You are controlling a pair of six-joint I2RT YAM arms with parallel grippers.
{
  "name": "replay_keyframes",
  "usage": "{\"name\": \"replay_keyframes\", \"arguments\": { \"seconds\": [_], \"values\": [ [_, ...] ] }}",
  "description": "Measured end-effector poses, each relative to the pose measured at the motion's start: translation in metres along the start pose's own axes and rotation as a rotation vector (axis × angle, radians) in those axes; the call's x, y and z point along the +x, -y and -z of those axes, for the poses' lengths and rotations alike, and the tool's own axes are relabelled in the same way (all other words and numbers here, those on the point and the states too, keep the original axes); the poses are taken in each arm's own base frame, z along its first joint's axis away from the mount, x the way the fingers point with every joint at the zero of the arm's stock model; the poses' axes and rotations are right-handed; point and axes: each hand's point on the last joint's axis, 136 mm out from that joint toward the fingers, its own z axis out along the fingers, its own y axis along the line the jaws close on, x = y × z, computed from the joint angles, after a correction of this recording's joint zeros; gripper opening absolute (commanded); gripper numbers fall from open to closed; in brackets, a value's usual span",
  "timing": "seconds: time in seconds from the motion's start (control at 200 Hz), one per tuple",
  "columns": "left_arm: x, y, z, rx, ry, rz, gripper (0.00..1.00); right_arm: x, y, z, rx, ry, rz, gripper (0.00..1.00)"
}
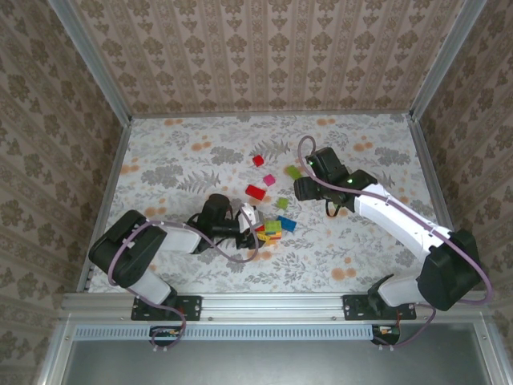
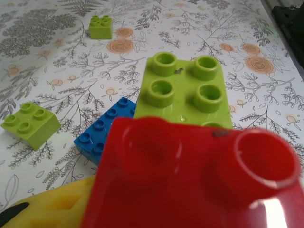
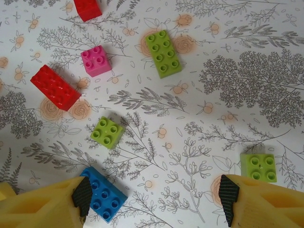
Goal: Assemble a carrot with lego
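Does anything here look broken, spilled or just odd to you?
Nothing is broken or spilled. One small oddity: a dark smudge beside a stud on the large lime-green studded plastic brick.

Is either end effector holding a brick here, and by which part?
Right end effector: nothing held, open above the table. Left end effector: at the red brick, but a grip cannot be told.
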Motion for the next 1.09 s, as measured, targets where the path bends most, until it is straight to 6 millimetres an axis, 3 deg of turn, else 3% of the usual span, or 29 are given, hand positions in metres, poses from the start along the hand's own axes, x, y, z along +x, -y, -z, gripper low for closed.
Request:
{"name": "replay_keyframes", "arguments": {
  "seconds": [0.19,0.31,0.445,0.68,0.92,1.095],
  "values": [
    [-0.002,-0.001,0.000,-0.006,0.006,-0.010,0.84,-0.001,-0.002,-0.001,-0.012,0.003,-0.001,0.74],
    [-0.002,-0.001,0.000,-0.002,0.009,-0.015,1.00,0.005,-0.001,-0.013,-0.002,-0.031,-0.004,0.74],
    [-0.003,0.001,0.001,0.010,0.013,-0.012,1.00,0.018,-0.001,-0.041,0.023,-0.134,-0.015,0.74],
    [-0.004,-0.001,0.000,0.013,0.016,-0.010,1.00,0.022,-0.015,-0.096,0.045,-0.268,-0.143,0.68],
    [-0.011,-0.010,-0.005,0.011,0.019,-0.008,1.00,0.026,-0.021,-0.117,0.062,-0.307,-0.265,0.67],
    [-0.006,-0.011,-0.007,0.017,0.002,0.011,1.00,0.028,-0.024,-0.123,0.065,-0.322,-0.299,0.67]
  ]
}}
